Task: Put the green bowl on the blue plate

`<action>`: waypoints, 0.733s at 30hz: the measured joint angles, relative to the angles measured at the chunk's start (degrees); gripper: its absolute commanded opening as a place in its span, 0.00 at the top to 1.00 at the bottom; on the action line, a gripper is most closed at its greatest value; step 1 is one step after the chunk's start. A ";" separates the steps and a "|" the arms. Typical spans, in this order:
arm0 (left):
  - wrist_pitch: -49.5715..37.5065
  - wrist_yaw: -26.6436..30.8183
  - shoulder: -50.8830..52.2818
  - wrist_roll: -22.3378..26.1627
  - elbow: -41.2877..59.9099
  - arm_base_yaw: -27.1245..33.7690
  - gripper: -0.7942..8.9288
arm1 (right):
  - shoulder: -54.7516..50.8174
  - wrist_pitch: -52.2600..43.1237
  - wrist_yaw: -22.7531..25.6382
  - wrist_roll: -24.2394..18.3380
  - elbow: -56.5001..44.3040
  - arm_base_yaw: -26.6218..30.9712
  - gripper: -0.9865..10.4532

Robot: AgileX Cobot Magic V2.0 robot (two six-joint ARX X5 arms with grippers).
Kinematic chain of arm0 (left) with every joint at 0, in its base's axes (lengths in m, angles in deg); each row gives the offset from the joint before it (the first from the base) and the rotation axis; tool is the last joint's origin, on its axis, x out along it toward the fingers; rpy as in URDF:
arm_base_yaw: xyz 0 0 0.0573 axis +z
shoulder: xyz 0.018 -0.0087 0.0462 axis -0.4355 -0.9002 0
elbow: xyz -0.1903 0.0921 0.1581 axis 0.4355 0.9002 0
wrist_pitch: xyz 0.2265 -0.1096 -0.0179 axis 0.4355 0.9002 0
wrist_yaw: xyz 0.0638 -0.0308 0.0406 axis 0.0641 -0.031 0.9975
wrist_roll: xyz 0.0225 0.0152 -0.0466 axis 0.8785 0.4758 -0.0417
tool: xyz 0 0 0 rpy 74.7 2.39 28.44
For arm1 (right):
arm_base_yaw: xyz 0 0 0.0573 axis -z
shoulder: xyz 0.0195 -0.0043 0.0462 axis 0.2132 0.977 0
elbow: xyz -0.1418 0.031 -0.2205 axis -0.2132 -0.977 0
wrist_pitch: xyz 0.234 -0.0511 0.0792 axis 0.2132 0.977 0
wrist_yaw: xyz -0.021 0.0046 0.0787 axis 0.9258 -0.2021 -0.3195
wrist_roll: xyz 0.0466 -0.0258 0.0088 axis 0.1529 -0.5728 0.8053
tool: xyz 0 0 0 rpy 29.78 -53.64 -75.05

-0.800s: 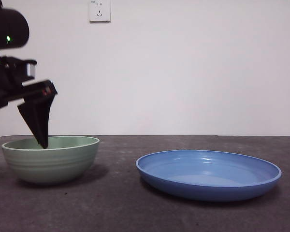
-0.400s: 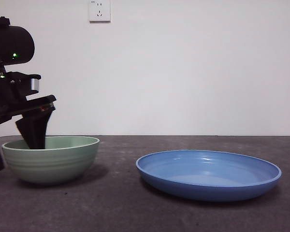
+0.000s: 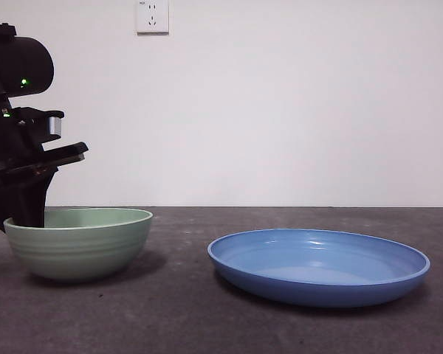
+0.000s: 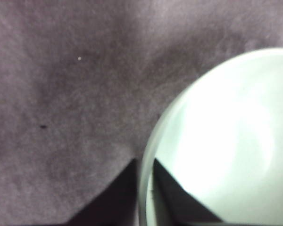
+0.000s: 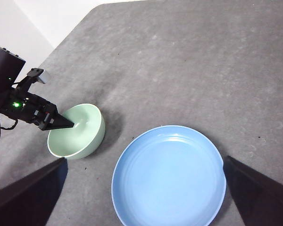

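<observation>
Dark grey tabletop (image 3: 184, 317) runs back to a white wall with a socket (image 3: 152, 15). At the left, the left gripper (image 3: 22, 214) has dropped from above the green bowl (image 3: 80, 242) to its far-left rim; the wrist view shows its jaws narrowly straddling the rim, one inside, one outside, so a lift looks imminent. Well to the right, the blue plate (image 3: 319, 265) lies bare. High over both, the right gripper (image 5: 146, 207) waits with jaws spread wide.
</observation>
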 measured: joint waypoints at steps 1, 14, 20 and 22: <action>0.02 0.00 0.00 0.00 -0.11 0.00 0.91 | 0.00 0.02 0.00 -0.02 0.00 0.00 0.39; 8.81 0.20 0.00 -4.48 -13.25 -5.49 0.91 | 0.00 0.02 0.00 0.00 0.00 0.00 0.39; 9.31 0.20 -0.11 -8.57 -23.26 -11.69 0.91 | 0.00 0.00 0.00 0.00 0.00 0.00 0.39; 9.07 0.17 -0.55 -9.92 -25.77 -13.94 0.91 | 0.00 0.00 0.00 0.00 0.00 0.00 0.39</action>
